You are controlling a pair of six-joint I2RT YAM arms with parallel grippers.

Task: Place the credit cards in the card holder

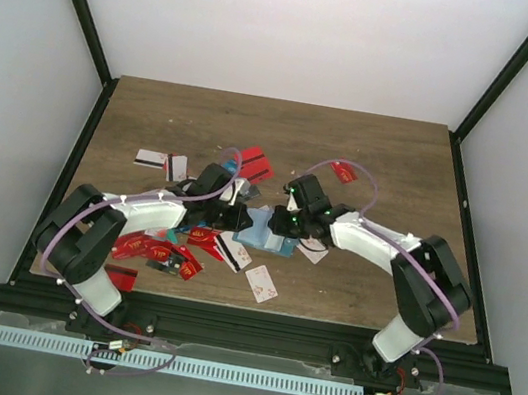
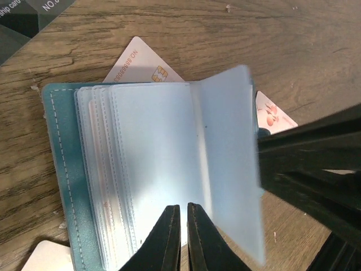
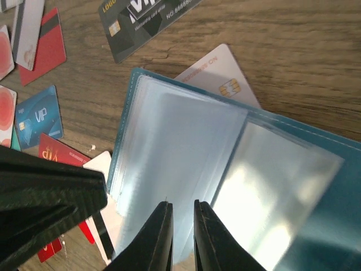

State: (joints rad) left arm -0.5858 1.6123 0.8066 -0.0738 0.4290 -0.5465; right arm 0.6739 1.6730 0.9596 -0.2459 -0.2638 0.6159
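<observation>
L grip: left gripper point(image 2: 181, 226) closed, tips together, down at the near edge of the clear sleeves point(image 2: 152, 152). Can't tell if a sleeve is pinched btwn them or just pressed.
R grip: right gripper point(image 3: 183, 228) fingers only a narrow slit apart, over the same sleeves from the other side. Can't tell if it has hold of the raised sleeve point(image 2: 231, 164), which stands up off the stack beside it.
Holder: card holder point(image 1: 264, 228) lies open mid-table btwn both wrists, teal cover down.
Cards: credit cards point(image 1: 198, 238) are scattered on the wood, mostly on the left-arm side near the holder. I see none in either grip. A white chip card point(image 3: 223, 76) lies partly under the holder's far edge.
Step (my read): opening up a pocket, no card picked yet, so task looks early.
Risk 1: raised sleeve flops back if R loosens, and I lose the pocket mouth.
Risk 2: wrists v. close over the holder, so a sideways nudge could clash fingers or drag the holder.
Risk 3: too much pull on a sleeve lifts the whole holder, since only the L tips seem to pin it.
Risk 4: chip card underneath may let the holder rock or slide.
Edges: holder is well in from every edge of the table point(image 1: 402, 160). A white card point(image 1: 262, 283) sits near the front edge and could be swept off.
Room: far half is open wood, my best lane to back out. The near-left is crowded w/ cards.
</observation>
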